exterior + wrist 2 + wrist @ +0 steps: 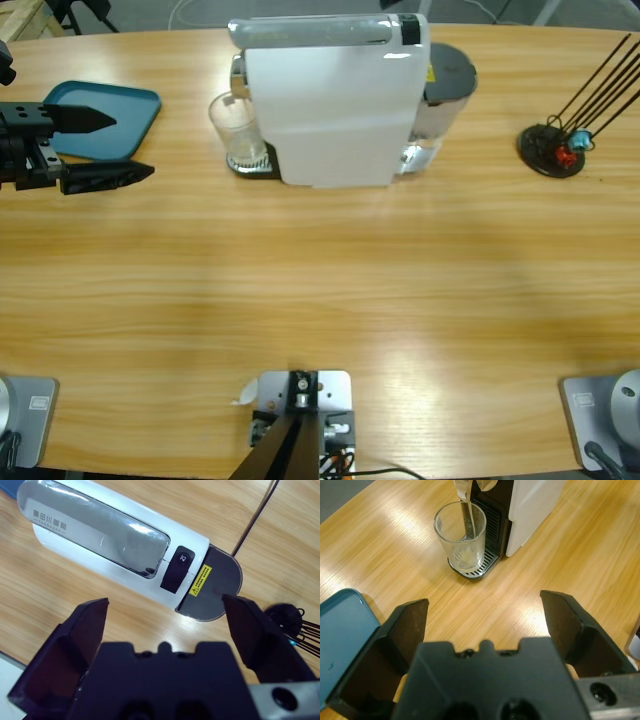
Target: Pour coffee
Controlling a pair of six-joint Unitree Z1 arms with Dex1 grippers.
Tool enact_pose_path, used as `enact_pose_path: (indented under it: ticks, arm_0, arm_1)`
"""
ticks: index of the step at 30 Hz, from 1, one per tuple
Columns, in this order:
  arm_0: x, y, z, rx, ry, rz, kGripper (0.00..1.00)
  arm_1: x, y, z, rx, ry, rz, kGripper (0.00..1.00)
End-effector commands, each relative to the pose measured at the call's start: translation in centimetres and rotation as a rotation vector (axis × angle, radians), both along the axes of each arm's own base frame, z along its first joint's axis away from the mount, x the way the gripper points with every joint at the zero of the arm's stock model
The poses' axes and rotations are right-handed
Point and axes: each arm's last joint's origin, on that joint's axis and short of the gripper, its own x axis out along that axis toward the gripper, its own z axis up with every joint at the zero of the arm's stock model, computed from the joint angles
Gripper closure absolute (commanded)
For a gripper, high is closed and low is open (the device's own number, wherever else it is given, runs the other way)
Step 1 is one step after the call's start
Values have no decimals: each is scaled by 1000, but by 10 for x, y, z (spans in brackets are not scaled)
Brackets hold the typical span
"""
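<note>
1. A clear glass (pixel 237 133) stands upright on the drip grille (pixel 475 569) at the left end of the white coffee machine (pixel 335 100), at the far side of the worktop (pixel 320 290), left of centre.
2. The coffee (pixel 465 557) lies as a thin pale layer at the bottom of the glass; the glass mouth faces straight up, directly beneath the spout (pixel 465 489).
3. The machine's long axis runs left to right along the worktop, spout end to the left, grey water tank (pixel 448 72) at its right end.
4. The left gripper (pixel 110 148) is at the left edge, over the worktop beside a teal tray (pixel 120 115); its jaws are released, wide apart, pointing right toward the glass, holding nothing.
5. The left wrist view alone shows the liquid.
6. The right gripper (pixel 165 625) does not appear in the high view; its wrist view looks down on the machine's top, showing its grey lid (pixel 95 530), a black button (pixel 179 565) and a yellow warning label (pixel 200 580). Its jaws are released and hold nothing.
7. A black capsule rack (pixel 552 150) stands at the far right.
</note>
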Motion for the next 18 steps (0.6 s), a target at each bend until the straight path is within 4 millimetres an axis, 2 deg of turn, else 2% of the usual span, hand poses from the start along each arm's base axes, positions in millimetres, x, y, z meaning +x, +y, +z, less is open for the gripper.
enact_pose_path:
  ticks: [1,11,18]
  arm_0:
    - [-1,2,-11,29,24,17,32]
    - [-3,2,-9,24,16,17,32]
    - [-3,3,-8,22,13,17,32]
  arm_1:
    - [-5,0,4,-5,-4,22,0]
    - [-7,-1,6,-1,-9,22,0]
    - [-26,-19,21,0,-36,11,0]
